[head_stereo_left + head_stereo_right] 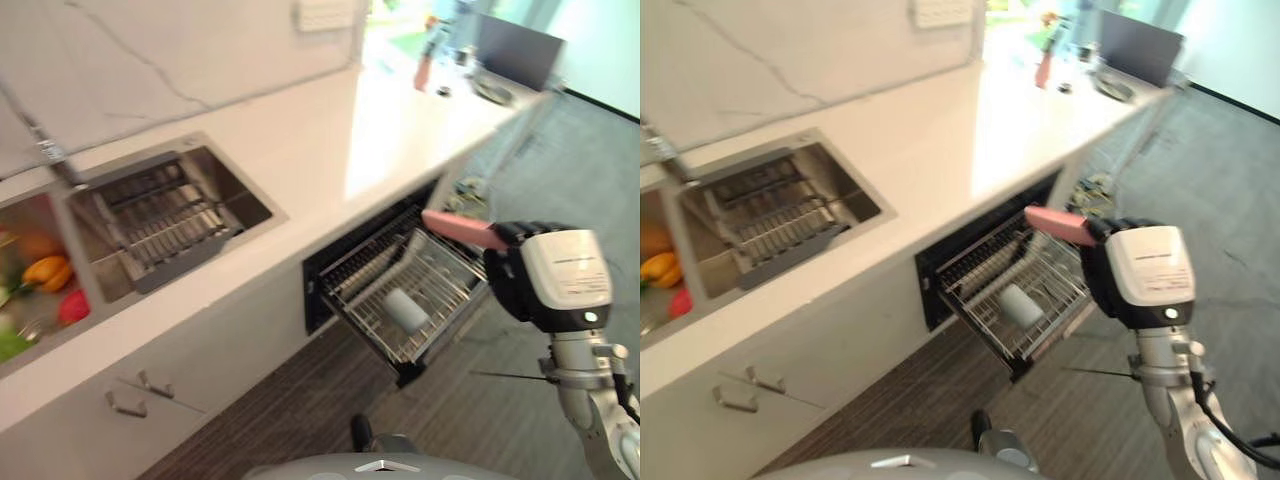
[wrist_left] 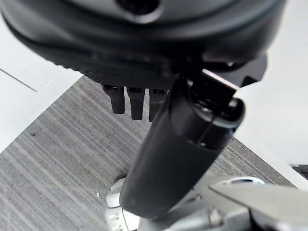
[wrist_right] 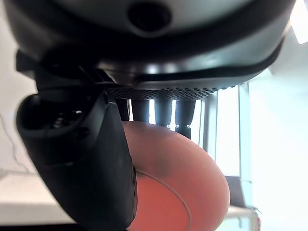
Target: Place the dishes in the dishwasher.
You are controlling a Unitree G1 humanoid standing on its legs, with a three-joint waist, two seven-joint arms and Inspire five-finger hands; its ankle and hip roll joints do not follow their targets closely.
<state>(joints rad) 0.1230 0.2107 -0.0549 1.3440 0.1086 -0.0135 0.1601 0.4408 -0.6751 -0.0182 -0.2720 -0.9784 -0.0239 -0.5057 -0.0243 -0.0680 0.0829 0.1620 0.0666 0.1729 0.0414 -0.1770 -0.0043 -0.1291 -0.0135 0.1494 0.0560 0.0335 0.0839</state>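
Note:
My right hand [image 1: 512,272] is shut on a pink plate [image 1: 455,228], holding it by the edge just above the right side of the pulled-out dishwasher rack [image 1: 448,290]. In the right wrist view the plate [image 3: 178,178] sits between the thumb and the fingers [image 3: 163,111]. A white cup [image 1: 405,310] lies in the wire rack, which juts from the dark dishwasher opening [image 1: 325,275] under the white counter [image 1: 330,150]. My left hand [image 2: 183,144] hangs over the grey striped floor with relaxed fingers and holds nothing.
A steel sink [image 1: 170,215] with a drying rack is set into the counter at the left, and beside it a basin holds coloured vegetables [image 1: 50,272]. Drawer handles [image 1: 130,400] show below. Bottles and a dish stand at the counter's far end [image 1: 470,70].

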